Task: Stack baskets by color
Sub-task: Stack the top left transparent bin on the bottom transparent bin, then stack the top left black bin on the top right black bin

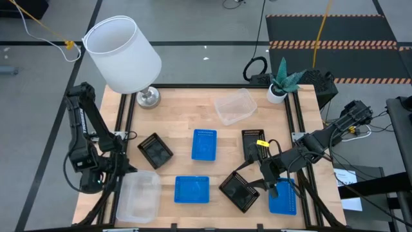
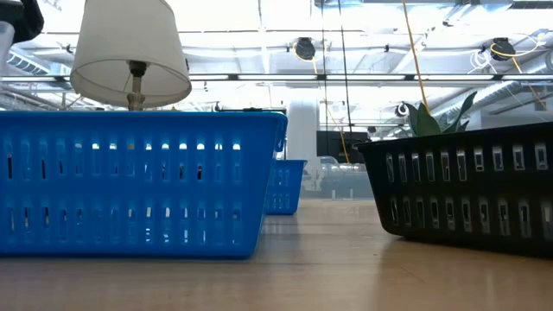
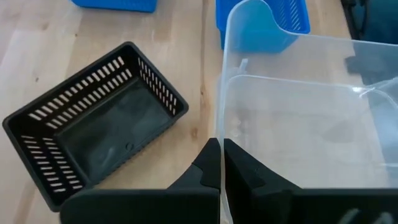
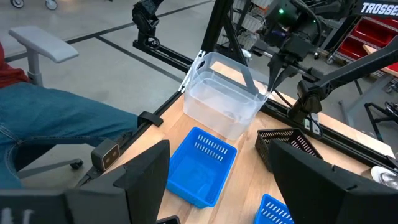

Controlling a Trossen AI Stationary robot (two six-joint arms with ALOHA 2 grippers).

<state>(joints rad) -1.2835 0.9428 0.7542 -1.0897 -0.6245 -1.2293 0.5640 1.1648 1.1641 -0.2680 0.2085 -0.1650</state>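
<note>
left gripper point(image 3: 219, 163) pinches clear basket point(image 3: 298, 124) wall; right gripper point(image 4: 214, 180) spread; "tross" lettering point(image 4: 379, 8) behind.

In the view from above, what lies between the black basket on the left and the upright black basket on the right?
One blue basket lies between the left black basket and the right black basket, seen in the high view.

Lamp and plant on the worktop
White lampshade point(image 1: 122, 53) tilts over its metal base point(image 1: 148, 97); a small potted plant point(image 1: 280, 84) stands at the far right corner.
</note>
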